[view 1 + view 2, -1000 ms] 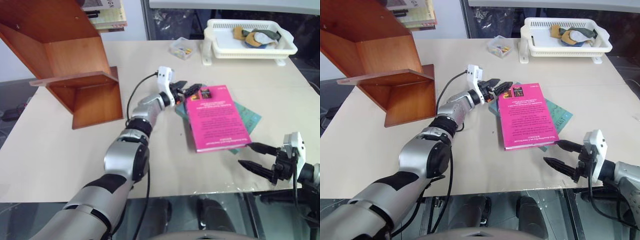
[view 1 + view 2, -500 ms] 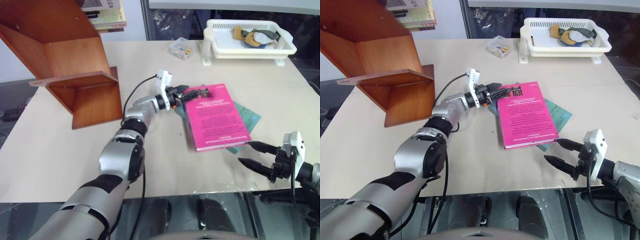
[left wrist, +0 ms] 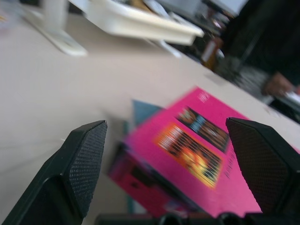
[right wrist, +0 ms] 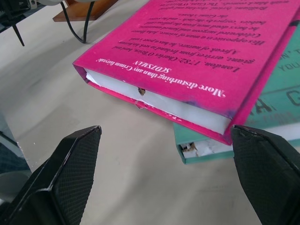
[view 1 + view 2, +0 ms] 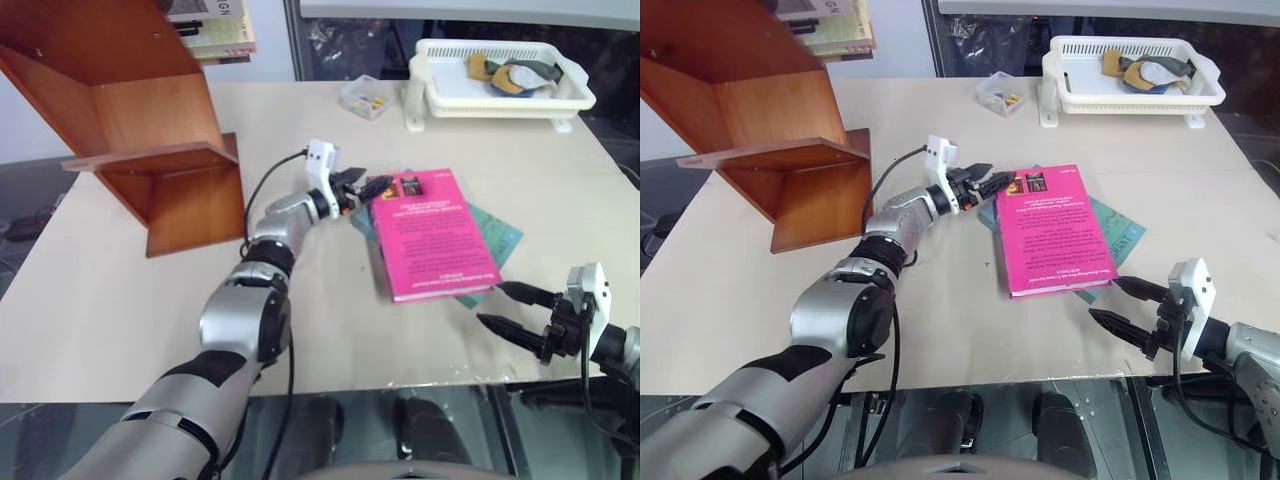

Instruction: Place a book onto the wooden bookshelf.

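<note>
The bright pink book (image 5: pixel 432 235) lies flat mid-table on a teal book (image 5: pixel 503 236). My left gripper (image 5: pixel 374 188) is open and level at the pink book's far left corner. In the left wrist view that corner of the book (image 3: pixel 197 154) lies between and just beyond the two fingers (image 3: pixel 79 164). Whether they touch it I cannot tell. My right gripper (image 5: pixel 505 308) hangs open near the table's front edge, a little off the book's near right corner (image 4: pixel 187 61). The wooden bookshelf (image 5: pixel 150 110) stands at the far left.
A white basket tray (image 5: pixel 500 75) with cloth items sits at the back right. A small clear box (image 5: pixel 362 97) is to its left. Pale books (image 5: pixel 215 25) rest on top of the shelf. A black cable (image 5: pixel 265 190) runs along my left arm.
</note>
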Robot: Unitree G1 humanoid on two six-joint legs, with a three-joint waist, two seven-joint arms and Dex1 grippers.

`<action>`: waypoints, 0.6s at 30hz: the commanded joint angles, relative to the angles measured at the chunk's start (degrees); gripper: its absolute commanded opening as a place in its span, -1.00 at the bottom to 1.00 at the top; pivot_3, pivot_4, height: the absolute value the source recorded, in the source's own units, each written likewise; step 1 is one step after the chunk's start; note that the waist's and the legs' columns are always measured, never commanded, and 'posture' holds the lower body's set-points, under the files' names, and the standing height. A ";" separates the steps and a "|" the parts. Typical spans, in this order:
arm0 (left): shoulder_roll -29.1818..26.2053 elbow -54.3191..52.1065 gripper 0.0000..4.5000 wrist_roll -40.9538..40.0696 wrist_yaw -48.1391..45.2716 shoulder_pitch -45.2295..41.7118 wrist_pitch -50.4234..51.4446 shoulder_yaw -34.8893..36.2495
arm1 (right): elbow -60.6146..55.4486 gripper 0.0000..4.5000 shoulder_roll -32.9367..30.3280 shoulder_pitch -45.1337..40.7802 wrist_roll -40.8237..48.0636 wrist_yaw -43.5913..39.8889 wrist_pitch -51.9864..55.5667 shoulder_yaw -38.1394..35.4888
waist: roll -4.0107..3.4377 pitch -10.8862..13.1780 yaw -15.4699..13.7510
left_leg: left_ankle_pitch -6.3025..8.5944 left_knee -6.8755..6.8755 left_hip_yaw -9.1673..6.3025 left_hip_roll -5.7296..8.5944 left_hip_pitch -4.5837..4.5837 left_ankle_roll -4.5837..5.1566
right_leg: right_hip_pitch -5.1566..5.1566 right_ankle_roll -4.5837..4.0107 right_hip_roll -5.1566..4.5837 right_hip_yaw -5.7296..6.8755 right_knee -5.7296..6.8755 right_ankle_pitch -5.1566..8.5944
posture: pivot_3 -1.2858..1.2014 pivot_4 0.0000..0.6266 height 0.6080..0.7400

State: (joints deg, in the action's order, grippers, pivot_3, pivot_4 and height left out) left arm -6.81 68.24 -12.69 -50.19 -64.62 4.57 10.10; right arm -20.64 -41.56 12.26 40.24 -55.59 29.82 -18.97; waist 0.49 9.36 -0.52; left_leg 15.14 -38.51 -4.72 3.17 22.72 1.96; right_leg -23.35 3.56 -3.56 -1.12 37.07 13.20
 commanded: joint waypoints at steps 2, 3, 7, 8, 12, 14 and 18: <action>-0.56 0.48 0.98 1.83 -0.51 -1.50 -1.19 -1.33 | -1.31 1.00 0.30 0.29 0.43 0.46 -0.76 -1.20 | 0.00 0.00 -0.01 | 0.01 0.00 0.00 0.00 -0.01 0.01 | 0.00 0.00 0.00 0.00 0.03 0.00 | 0.03 -0.52 1.00; -0.65 0.52 0.98 2.08 -0.46 -1.43 -1.36 -1.41 | -1.36 1.00 0.32 0.33 0.44 0.50 -0.76 -1.22 | 0.00 0.00 -0.03 | 0.01 0.00 0.00 0.00 -0.01 0.02 | 0.00 0.00 0.00 0.00 0.03 0.00 | 0.03 -0.52 1.00; -1.30 0.01 0.98 1.52 -1.55 -0.96 -0.83 -0.62 | -1.31 1.00 0.48 0.17 0.34 0.98 -1.00 -1.33 | 0.00 0.00 -0.09 | 0.02 -0.04 0.00 0.00 -0.01 0.04 | 0.00 0.00 0.00 0.00 0.06 0.00 | 0.03 -0.52 1.00; -1.43 -0.16 0.98 1.47 -1.83 -0.79 -0.75 -0.57 | -1.20 1.00 0.48 0.06 0.23 1.11 -1.08 -1.31 | 0.00 0.00 -0.10 | 0.01 -0.04 0.00 0.00 -0.01 0.03 | 0.00 0.00 0.00 -0.01 0.07 0.00 | 0.03 -0.52 1.00; -1.98 -1.12 0.98 1.25 -3.31 0.07 -0.37 -0.57 | -0.46 1.00 0.67 -0.71 -0.08 1.63 -1.48 -1.21 | 0.00 0.00 -0.10 | 0.01 -0.06 0.00 0.00 -0.01 0.02 | 0.00 0.00 0.00 0.00 0.10 0.00 | 0.03 -0.52 1.00; -2.86 -2.25 0.98 0.46 -4.83 0.89 0.49 -0.10 | 0.35 1.00 0.56 -1.57 -0.16 1.51 -1.54 -1.18 | 0.00 0.00 -0.01 | 0.02 -0.08 0.00 0.00 -0.01 0.03 | -0.01 0.00 0.00 -0.01 0.11 0.00 | 0.03 -0.52 1.00; -3.37 -2.80 0.98 -0.08 -5.48 1.46 1.09 0.29 | 1.26 1.00 0.46 -2.44 -0.48 1.13 -1.77 -0.78 | 0.00 0.00 0.01 | 0.02 -0.11 0.05 0.00 -0.01 0.05 | -0.09 -0.01 0.00 -0.07 0.29 0.01 | 0.03 -0.52 1.00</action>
State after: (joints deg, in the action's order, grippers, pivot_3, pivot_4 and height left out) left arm -9.91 67.95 -11.58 -54.99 -62.93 5.91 9.84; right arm -18.93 -41.18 10.29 39.48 -54.22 29.04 -18.97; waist 0.49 9.36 -0.51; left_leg 15.17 -38.63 -4.66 3.16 22.71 2.03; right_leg -23.45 3.55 -3.56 -1.19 37.39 13.20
